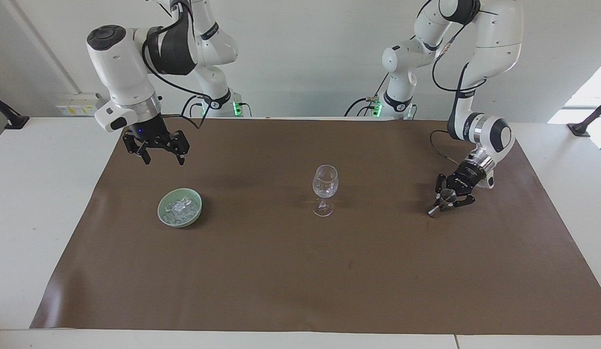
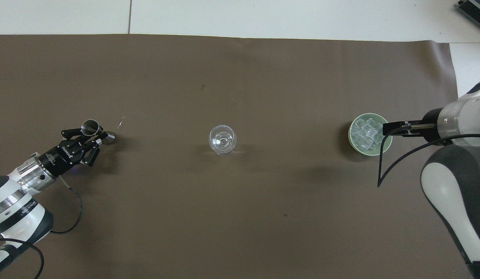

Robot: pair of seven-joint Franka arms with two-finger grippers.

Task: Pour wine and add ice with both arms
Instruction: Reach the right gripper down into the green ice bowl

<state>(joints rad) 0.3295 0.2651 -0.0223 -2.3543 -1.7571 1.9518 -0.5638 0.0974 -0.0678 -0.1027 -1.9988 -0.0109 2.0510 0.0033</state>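
there, ice (image 1: 182,208) heaped in green bowl (image 1: 163,214); stemmed glass (image 1: 325,187) upright

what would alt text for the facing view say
The left gripper, shut on a small steel jigger, sits low over brown paper beside a clear stemmed wine glass. The open right gripper hangs above a green bowl of ice.

Around the wine glass (image 1: 325,189), bare brown mat (image 1: 300,271) lies open; the green bowl (image 1: 180,207) and metal jigger (image 1: 441,201) stand well apart from it.
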